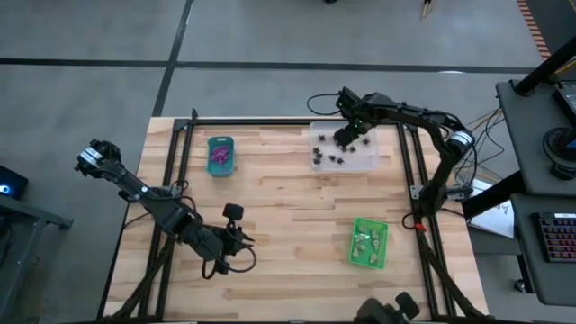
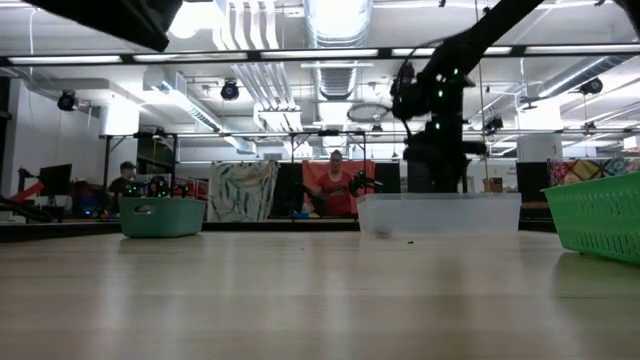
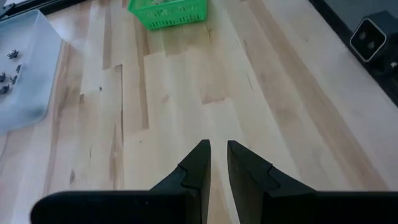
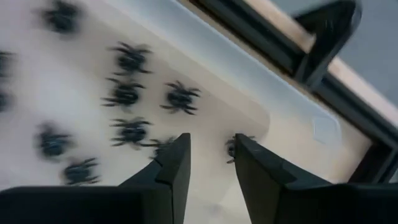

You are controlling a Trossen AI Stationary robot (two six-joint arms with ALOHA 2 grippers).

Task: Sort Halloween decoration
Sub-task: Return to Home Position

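- Right gripper (image 4: pixel 208 155): fingers apart, nothing held, low over clear tray (image 1: pixel 371 162) at far right; black spiders (image 4: pixel 180 98) lie just ahead, inside tray.
- Left gripper (image 3: pixel 217 155): fingers nearly together, empty, waiting near-left.
- Purple bits: teal tray (image 1: pixel 220 155); pale bits: green tray (image 1: pixel 369 243).

Right gripper (image 1: pixel 346 137) hangs over the clear tray (image 1: pixel 382 160) (black trinkets (image 1: pixel 335 158) inside) — left gripper (image 1: pixel 241 237) waits above bare wood.
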